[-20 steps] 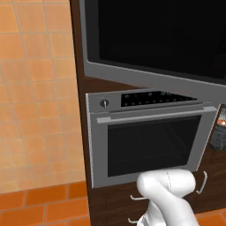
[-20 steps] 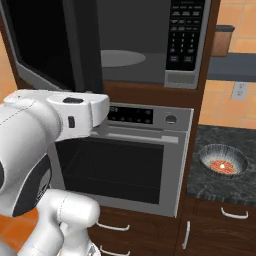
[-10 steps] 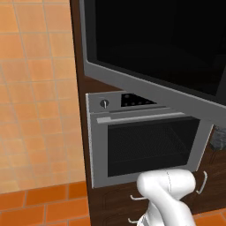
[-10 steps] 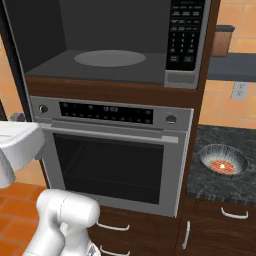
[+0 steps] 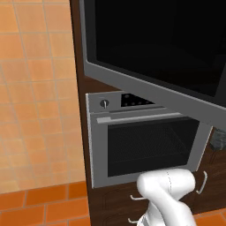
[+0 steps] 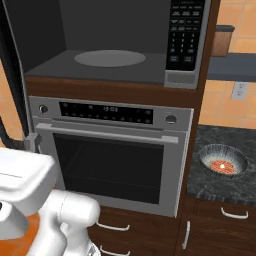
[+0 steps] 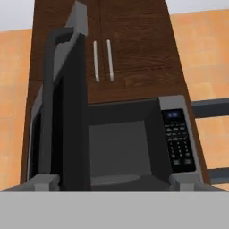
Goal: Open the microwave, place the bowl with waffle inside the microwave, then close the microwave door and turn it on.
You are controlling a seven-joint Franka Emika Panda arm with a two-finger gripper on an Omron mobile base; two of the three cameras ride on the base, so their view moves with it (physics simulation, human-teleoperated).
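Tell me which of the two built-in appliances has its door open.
The microwave, the upper one: its door is swung out and the turntable shows. The oven below stays closed.

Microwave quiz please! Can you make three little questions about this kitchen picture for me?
1. True or false: the microwave door is swung open.
2. What lies on the floor of the microwave cavity? A) turntable plate B) the bowl C) a mug
3. Fill in: the bowl with waffle sits on the dark ______, right of the oven.

Key: 1 true; 2 A; 3 counter.
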